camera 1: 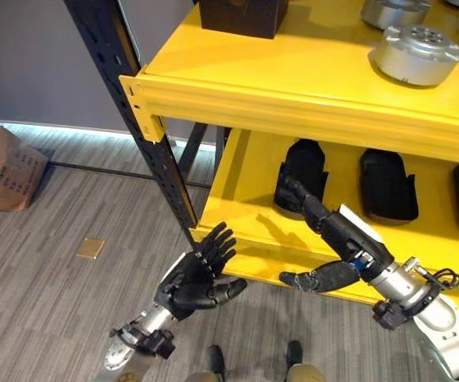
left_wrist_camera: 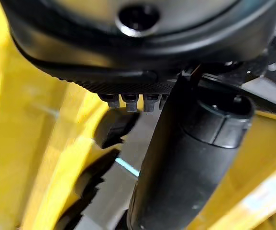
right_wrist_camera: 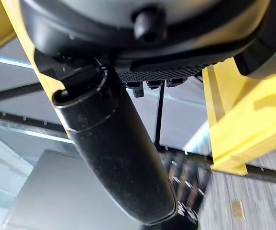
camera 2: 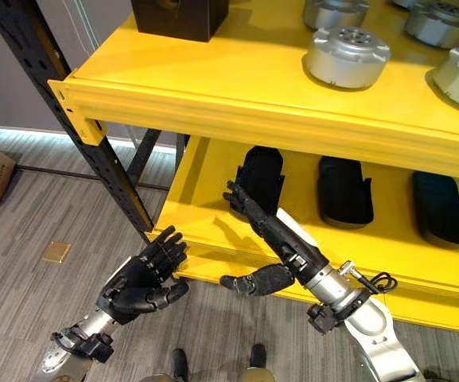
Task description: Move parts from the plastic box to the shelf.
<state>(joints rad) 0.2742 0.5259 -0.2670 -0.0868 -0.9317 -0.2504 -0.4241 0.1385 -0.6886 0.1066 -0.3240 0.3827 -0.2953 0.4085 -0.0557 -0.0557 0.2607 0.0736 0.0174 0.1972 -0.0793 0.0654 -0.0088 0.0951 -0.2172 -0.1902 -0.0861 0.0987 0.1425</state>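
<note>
At lower centre, both the left robot hand (camera 1: 201, 274) and right robot hand (camera 1: 336, 239) are held open and empty before the yellow metal shelf (camera 1: 309, 95); a placement seems finished, so another part must be fetched.

Two head cameras, set slightly apart, look down on the same yellow shelf (camera 1: 309, 95), which fills 12 to 3 o'clock in both. Each wrist camera looks along its own robot hand from very close, with yellow shelf edges beyond.
</note>
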